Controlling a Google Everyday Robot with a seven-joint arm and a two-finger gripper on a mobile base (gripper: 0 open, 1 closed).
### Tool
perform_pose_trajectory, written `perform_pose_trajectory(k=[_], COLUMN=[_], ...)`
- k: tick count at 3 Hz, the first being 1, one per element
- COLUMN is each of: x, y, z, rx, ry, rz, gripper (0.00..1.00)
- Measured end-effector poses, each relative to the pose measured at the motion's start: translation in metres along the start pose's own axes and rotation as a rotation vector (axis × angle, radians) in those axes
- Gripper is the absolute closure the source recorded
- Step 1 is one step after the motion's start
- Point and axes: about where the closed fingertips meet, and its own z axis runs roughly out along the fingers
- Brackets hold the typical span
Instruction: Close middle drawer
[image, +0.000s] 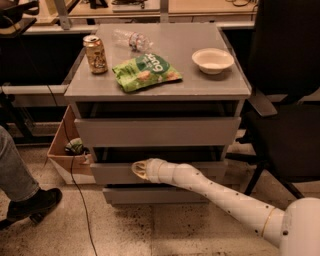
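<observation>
One trousered leg (15, 165) and black shoe (32, 204) at far left, on the speckled floor. Next, an open cardboard box (62, 160) just beside the cabinet's left flank, with a dark cable (75, 185) trailing down past it. On the grey cabinet top (200, 82) we note, in order: a gold can (95, 54) upright, a clear bottle (131, 39) lying at the back, a green snack bag (146, 71) flat, and a pale bowl (212, 60). Below is the top drawer (157, 131), then the middle drawer (115, 172), with a dark strip showing above its low front. The gripper (140, 170) rests against that front, left of centre; it is closed, and nothing appears held. Its white arm (225, 195) runs down to the lower right. A black chair (285, 100) stands rightmost.
</observation>
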Motion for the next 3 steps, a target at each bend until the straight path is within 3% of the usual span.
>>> perform_pose_trajectory(k=[1, 2, 3], x=[-0.002, -0.001, -0.004], y=[-0.002, 0.004, 0.017], z=[0.01, 0.022, 0.012], rx=[0.008, -0.012, -0.046], ry=[0.0, 0.013, 0.025], rz=[-0.01, -0.01, -0.039], gripper=[1.0, 1.0, 1.0])
